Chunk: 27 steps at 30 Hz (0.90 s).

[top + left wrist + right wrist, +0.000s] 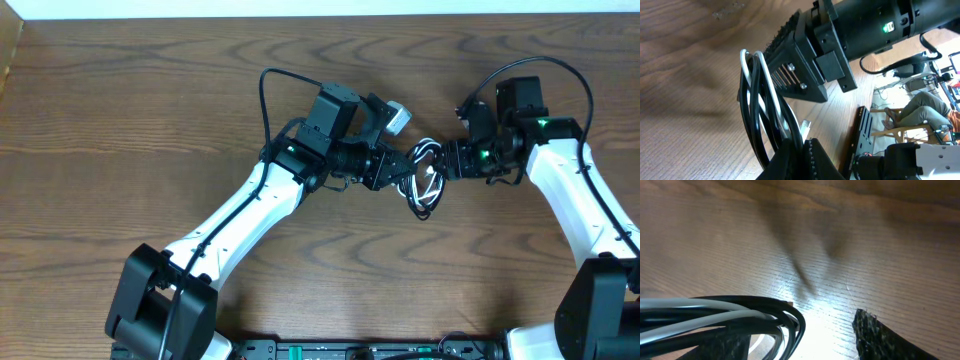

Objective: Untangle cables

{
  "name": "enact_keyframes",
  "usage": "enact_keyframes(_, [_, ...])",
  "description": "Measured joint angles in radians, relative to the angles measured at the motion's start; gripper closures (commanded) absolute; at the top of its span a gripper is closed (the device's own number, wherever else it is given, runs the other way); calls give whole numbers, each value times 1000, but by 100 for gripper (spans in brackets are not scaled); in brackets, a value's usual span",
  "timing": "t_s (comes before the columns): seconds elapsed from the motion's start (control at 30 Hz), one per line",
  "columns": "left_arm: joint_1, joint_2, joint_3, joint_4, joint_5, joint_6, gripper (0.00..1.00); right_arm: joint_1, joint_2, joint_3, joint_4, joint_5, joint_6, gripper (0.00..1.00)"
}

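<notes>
Inspection of colours, for your record. The brown wooden table top (pixel 150 130) carries darker wavy grain; you will see it wash out pale under glare in the right wrist view. The thin glossy black cords (pixel 752 115) run beside one thin white cord (pixel 771 85), whose small plug end (pixel 805 127) is also white. The left arm (pixel 240 215) and right arm (pixel 585 205) have white links with black joints. The left gripper (pixel 802 150) and right gripper (pixel 447 160) are matt black. A green light glows on the right wrist (pixel 541 124). A small block (pixel 398 117) on the left wrist is pale grey.
</notes>
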Motion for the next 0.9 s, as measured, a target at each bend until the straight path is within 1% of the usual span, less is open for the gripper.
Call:
enact_keyframes(0.13, [0,0,0,0,0,-8,92,0,0,-18,11,-4,0,32])
enact_keyframes(0.2, [0,0,0,0,1,-12,93,0,0,-27,23,-8,0,32])
enact_keyframes(0.23, [0,0,0,2,2,-15,92,0,0,-32,29,-13,0,39])
enact_keyframes(0.33, [0,0,0,23,3,-20,92,0,0,-48,60,-43,-6,66])
enact_keyframes(0.4, [0,0,0,26,3,-23,92,0,0,-63,81,-58,-6,89])
enact_keyframes(0.43, [0,0,0,26,3,-23,92,0,0,-69,90,-65,-5,99])
enact_keyframes(0.63, [0,-2,0,27,4,-31,92,1,0,-90,106,-69,1,99])
enact_keyframes(0.9, [0,-2,0,26,4,-34,92,1,0,-92,93,0,37,99])
